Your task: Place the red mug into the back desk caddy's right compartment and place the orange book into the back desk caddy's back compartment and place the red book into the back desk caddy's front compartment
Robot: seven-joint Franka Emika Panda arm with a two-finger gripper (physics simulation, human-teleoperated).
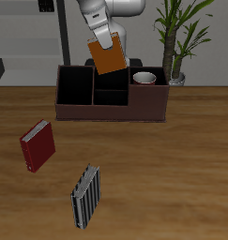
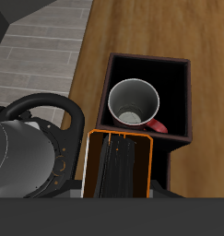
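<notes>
**Orange book held over the caddy**

The jaws (image 1: 106, 39) are clenched on the orange book (image 1: 109, 56), which hangs tilted above the back desk caddy (image 1: 111, 111); its long axis runs roughly up and down, one corner lowest; it looks light, stiff and thin, best pinched across its covers near an edge; the red mug (image 2: 135, 104) already sits in the right compartment (image 2: 173, 88); the red book (image 1: 38, 146) lies on the bench (image 1: 181, 178).
</notes>
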